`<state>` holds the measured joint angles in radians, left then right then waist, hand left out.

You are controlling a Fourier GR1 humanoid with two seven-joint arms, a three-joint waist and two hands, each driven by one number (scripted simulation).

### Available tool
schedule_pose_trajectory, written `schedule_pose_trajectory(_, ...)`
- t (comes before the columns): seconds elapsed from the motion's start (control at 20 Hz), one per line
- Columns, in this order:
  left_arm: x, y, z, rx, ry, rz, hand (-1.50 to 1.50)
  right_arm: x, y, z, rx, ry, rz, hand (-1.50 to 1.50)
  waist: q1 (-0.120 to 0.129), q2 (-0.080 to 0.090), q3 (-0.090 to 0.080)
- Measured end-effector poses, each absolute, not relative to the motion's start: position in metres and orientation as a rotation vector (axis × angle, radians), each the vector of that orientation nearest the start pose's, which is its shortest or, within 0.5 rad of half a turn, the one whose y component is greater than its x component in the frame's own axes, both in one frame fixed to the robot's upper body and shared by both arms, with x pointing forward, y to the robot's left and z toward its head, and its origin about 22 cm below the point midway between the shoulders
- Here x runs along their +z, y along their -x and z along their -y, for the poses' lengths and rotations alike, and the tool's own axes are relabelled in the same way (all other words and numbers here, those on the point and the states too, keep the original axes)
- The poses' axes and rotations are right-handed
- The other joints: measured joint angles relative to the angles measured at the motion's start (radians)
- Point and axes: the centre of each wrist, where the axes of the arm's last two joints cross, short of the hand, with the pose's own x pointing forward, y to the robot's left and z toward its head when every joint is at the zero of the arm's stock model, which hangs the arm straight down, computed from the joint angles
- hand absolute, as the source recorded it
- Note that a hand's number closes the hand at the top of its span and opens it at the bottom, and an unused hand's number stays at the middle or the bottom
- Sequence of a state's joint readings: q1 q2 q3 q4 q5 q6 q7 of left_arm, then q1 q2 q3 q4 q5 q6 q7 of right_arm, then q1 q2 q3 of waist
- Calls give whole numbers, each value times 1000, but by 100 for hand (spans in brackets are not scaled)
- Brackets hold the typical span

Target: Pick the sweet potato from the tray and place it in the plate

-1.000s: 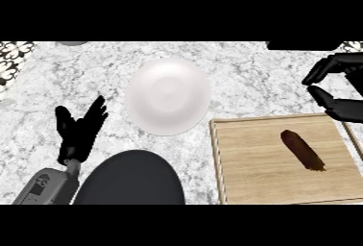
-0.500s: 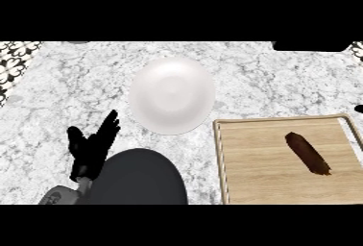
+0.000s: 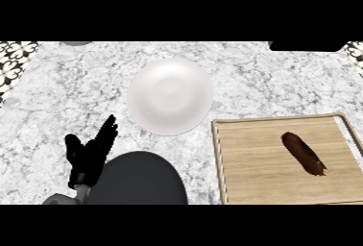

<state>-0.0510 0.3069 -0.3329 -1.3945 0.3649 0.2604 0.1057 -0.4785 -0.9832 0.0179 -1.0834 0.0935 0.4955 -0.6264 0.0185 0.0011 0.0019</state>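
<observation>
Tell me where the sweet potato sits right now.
In the head view the sweet potato lies on the wooden tray at lower right, right of the white plate, with no hand touching it.

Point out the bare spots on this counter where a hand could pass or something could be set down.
Bare marble lies above the wooden tray and right of the white plate, and again left of the plate, above the left hand. The plate holds nothing. It is tighter between plate and tray, and the sweet potato takes up part of the tray.
</observation>
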Motion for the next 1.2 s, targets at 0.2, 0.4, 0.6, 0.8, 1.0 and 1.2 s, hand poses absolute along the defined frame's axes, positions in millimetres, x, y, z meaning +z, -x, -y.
schedule_pose_trajectory(0.2, -31, -240, -237, -18, -3, 1232, 0, 200, -321, 436, 1311, 349, 1651, -150, -8, -3, 1)
schedule_pose_trajectory(0.4, -32, -237, -241, -10, -7, 1231, 0, 187, -315, 417, 1423, 371, 1562, -150, -17, -6, 1)
schedule_pose_trajectory(0.6, -30, -235, -243, -3, -7, 1223, 0, 167, -306, 393, 1485, 383, 1507, -150, -21, -6, 0)
schedule_pose_trajectory(0.8, -32, -235, -247, -3, -7, 1220, 0, 153, -301, 377, 1510, 431, 1474, -150, -19, -6, 1)
schedule_pose_trajectory(1.0, -30, -236, -241, -5, -9, 1222, 0, 133, -295, 367, 1538, 441, 1408, -150, -18, -6, 2)
schedule_pose_trajectory(1.2, -31, -238, -241, -7, -11, 1224, 0, 121, -289, 356, 1552, 417, 1362, -150, -19, -5, 1)
